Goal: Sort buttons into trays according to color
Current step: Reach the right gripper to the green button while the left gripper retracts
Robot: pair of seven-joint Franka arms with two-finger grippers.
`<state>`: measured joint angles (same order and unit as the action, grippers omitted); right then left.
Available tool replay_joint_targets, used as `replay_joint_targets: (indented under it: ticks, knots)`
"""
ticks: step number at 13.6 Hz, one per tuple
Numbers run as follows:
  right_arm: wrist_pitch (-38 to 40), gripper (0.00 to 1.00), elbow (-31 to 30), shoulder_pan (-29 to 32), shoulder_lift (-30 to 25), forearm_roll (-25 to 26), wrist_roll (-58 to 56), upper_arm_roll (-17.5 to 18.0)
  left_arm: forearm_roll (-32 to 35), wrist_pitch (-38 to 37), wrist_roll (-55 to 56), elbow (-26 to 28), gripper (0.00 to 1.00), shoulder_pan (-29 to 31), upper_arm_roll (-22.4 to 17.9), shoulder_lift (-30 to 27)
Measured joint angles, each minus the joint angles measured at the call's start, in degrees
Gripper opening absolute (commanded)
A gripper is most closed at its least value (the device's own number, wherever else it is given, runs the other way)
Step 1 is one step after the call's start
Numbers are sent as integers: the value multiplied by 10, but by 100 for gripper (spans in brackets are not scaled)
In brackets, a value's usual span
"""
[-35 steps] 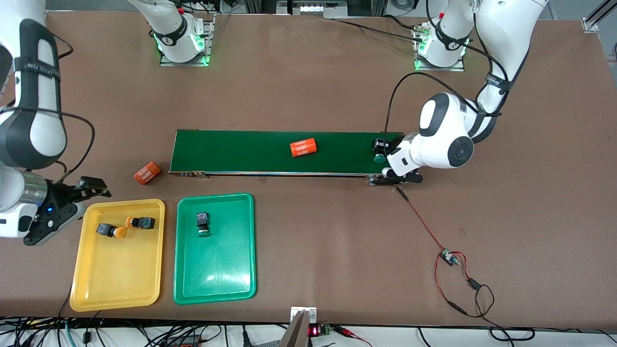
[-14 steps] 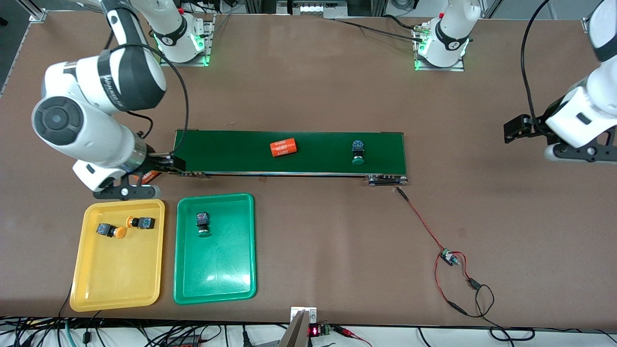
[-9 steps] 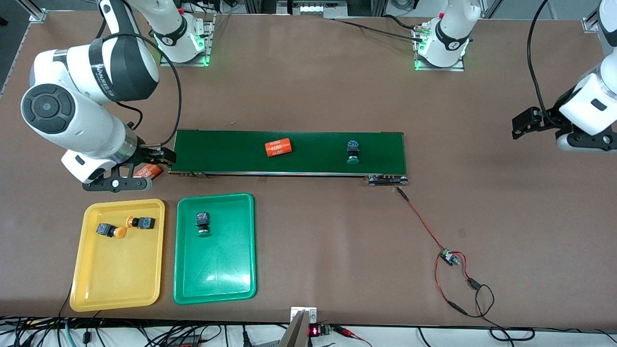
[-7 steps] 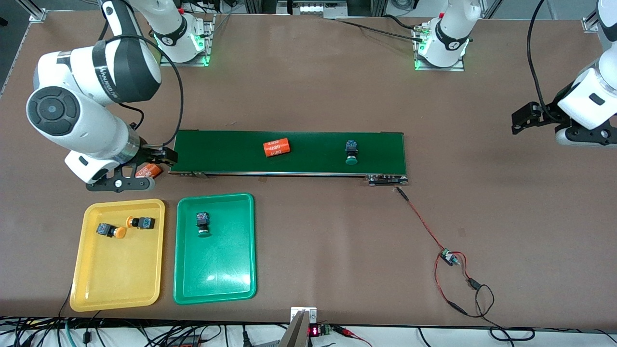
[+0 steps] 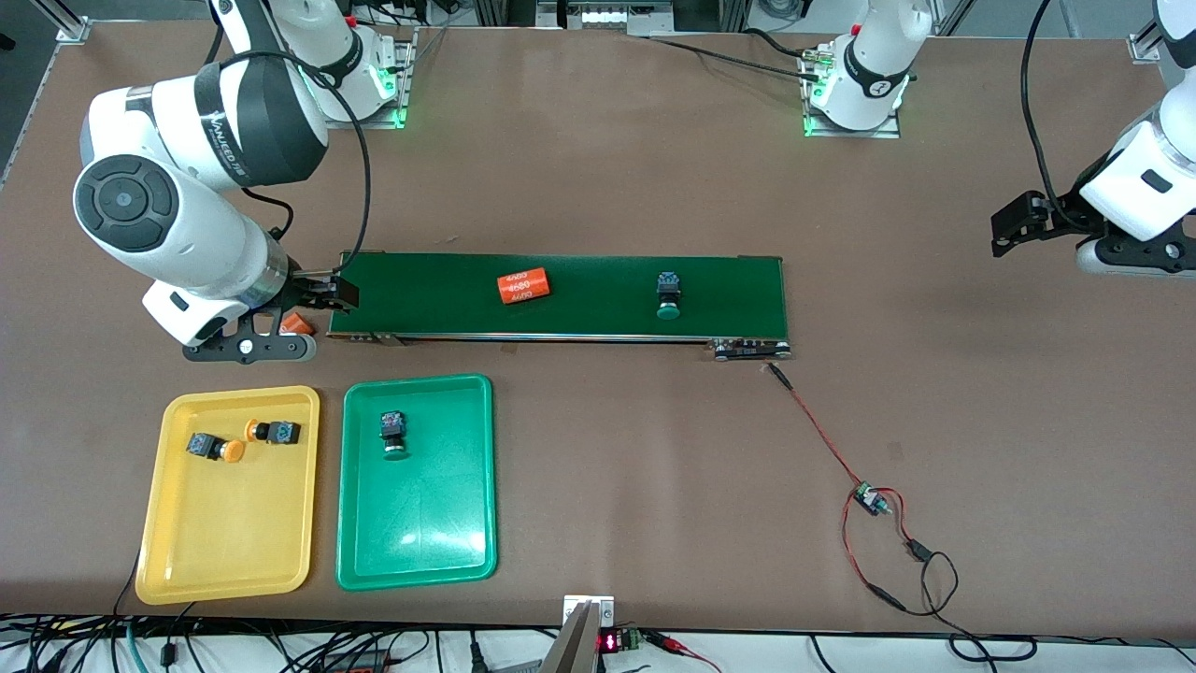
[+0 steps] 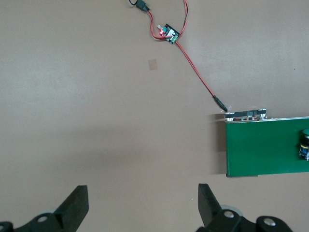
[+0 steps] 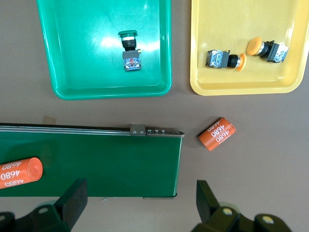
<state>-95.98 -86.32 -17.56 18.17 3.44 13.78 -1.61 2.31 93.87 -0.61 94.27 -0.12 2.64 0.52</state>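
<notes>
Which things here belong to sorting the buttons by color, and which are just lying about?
Part of the job:
- yellow tray with two yellow-orange buttons
- green tray with one green button
- green button on the conveyor belt

Lying about:
- orange cylinder on the belt
- orange cylinder off the belt's end
- red wire with small circuit board

The right arm covers most of the orange cylinder beside the belt. In the left wrist view, the picture's edge cuts the green button. The text on the small board is too small to read.
</notes>
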Motion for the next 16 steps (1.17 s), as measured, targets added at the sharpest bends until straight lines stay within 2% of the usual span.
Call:
replay_joint_targets:
  ticks: [4,11,16]
  knots:
    - [-8,100,0,-8,0,-36,-1,1,0,0,0,0,100,0,2,0]
    - [-8,100,0,-12,2,-41,-1,1,0,0,0,0,100,-2,4,0]
    - [-6,100,-6,-48,7,-44,12,3,0,0,0,0,100,-3,6,0]
